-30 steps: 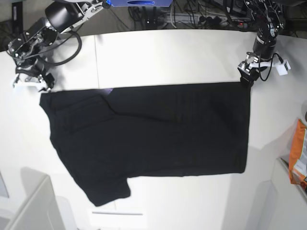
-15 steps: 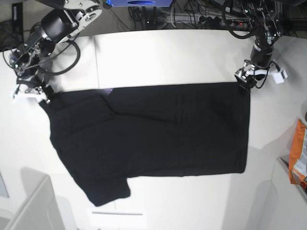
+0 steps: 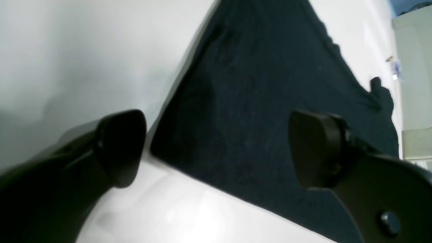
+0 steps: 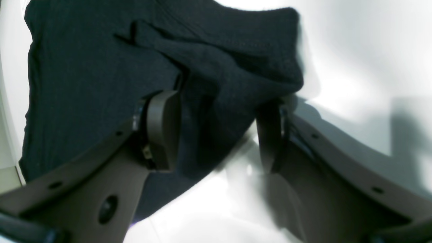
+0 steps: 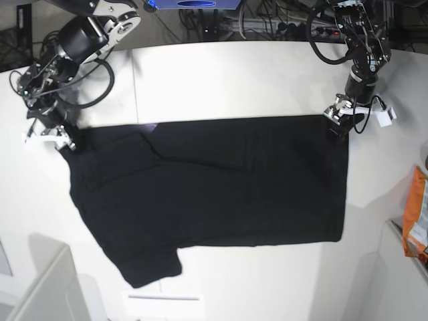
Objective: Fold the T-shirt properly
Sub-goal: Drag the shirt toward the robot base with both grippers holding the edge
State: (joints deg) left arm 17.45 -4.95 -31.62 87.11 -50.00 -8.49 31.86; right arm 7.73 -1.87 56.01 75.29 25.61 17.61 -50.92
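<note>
Base view: we see the T-shirt (image 5: 214, 194) spread flat over the middle of the white table (image 5: 234, 73), hem edge toward 3 o'clock, one sleeve trailing out toward 7 o'clock. Our left gripper (image 5: 339, 120) sits at the shirt's corner near 2 o'clock; our right gripper (image 5: 59, 137) sits at the opposite upper corner near 10 o'clock. An orange packet (image 5: 416, 214) lies at the 3 o'clock edge, well apart from the cloth.

Left wrist view: left gripper (image 3: 216, 148) has its jaws spread wide, one on each side of the shirt's corner (image 3: 236, 135). Nothing is pinched; the table shows below the hem.

Right wrist view: right gripper (image 4: 219, 131) has its jaws part open with a raised bunch of cloth (image 4: 222, 87) between them. The pads do not look pressed together, so we read this as straddling, not yet gripping.

Risks, as we judge them:
- Left jaws sit right at the corner tip; closing there may catch only a sliver of hem, which would slip on lift.
- Right jaws may take a thick, uneven wad, so the fold line would come out skewed.
- If one side grips and the other misses, a lift would drag the shirt diagonally and wrinkle it.
- We cannot tell how many layers either jaw spans; a single-layer pinch would let the lower layer lag.
</note>
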